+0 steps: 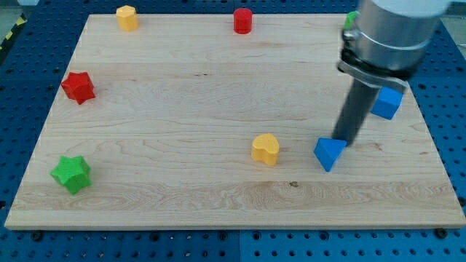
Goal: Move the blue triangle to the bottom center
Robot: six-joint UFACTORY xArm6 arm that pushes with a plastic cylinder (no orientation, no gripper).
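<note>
The blue triangle (330,153) lies on the wooden board (182,102), right of centre and toward the view's bottom. My tip (344,140) is the lower end of the dark rod. It stands right at the triangle's upper right edge, touching or almost touching it. The arm's grey body rises toward the view's top right and hides part of the board behind it.
A blue cube (386,102) sits just right of the rod. A yellow heart block (266,149) lies left of the triangle. A red star (78,87) and green star (71,174) are at the left. A yellow block (127,17), red cylinder (242,20) and a partly hidden green block (351,20) line the top edge.
</note>
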